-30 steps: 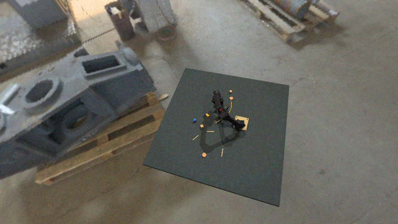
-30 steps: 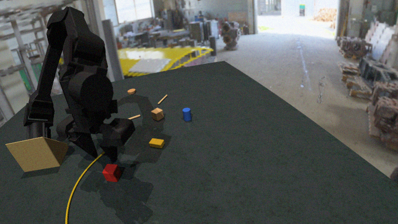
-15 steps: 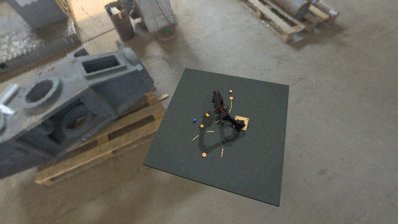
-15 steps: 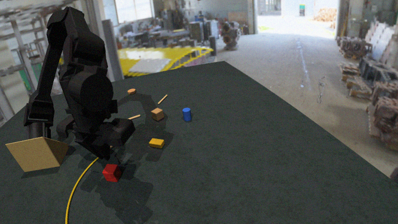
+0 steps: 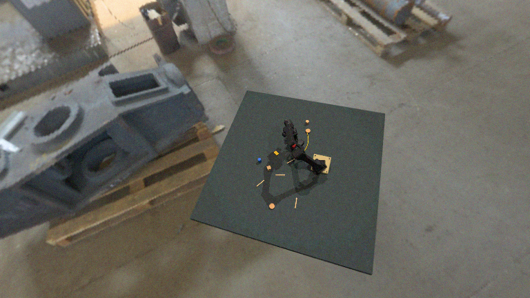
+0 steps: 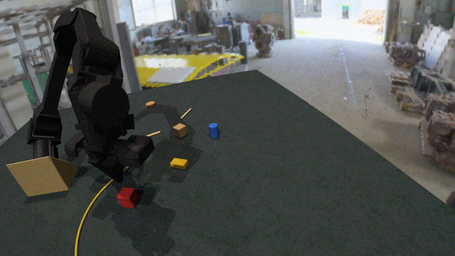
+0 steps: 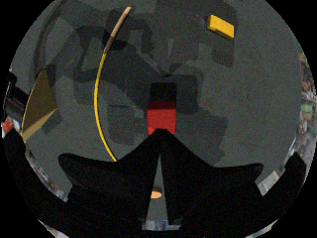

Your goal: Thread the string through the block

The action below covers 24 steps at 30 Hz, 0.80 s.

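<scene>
My gripper is shut and holds nothing. Its tips are low, close over the red block; contact cannot be told. No hole shows clearly in this block or in the small tan block. The string's stick lies on the table, partly hidden by the gripper in the exterior view. The yellow string curves from it past the red block to the round button.
A yellow brick and a blue cylinder stand nearby. Loose sticks and a round disc lie farther off. A small round piece is beyond the button.
</scene>
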{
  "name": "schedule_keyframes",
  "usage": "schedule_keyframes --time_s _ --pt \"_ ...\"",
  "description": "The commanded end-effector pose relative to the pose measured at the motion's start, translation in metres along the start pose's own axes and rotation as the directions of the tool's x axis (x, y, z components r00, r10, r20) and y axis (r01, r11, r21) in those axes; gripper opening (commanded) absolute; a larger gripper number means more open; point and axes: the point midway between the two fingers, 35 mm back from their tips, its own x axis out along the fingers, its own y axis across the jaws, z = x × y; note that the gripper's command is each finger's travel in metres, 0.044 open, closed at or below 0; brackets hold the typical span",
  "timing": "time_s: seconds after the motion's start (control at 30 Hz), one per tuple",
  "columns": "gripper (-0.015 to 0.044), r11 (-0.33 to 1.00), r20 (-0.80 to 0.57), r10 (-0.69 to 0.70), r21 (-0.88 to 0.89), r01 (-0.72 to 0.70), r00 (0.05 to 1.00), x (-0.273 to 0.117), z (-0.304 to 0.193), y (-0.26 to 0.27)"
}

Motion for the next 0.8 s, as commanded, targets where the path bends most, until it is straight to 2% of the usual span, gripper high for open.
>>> schedule_keyframes --time_s 0.0,0.3,0.33,0.37,0.67,0.77 --pt "0.0000 1.000 0.000 0.000 0.000 0.000 1.000 0.0000 0.0000 0.0000" --pt "0.0236 1.000 0.000 0.000 0.000 0.000 1.000 0.0000 0.0000 0.0000" --pt "0.0244 1.000 0.000 0.000 0.000 0.000 1.000 0.0000 0.0000 0.0000" --pt "0.0244 1.000 0.000 0.000 0.000 0.000 1.000 0.0000 0.0000 0.0000" --pt "0.0008 1.000 0.000 0.000 0.000 0.000 1.000 0.0000 0.0000 0.0000" --pt "0.0000 1.000 0.000 0.000 0.000 0.000 1.000 0.0000 0.0000 0.0000"
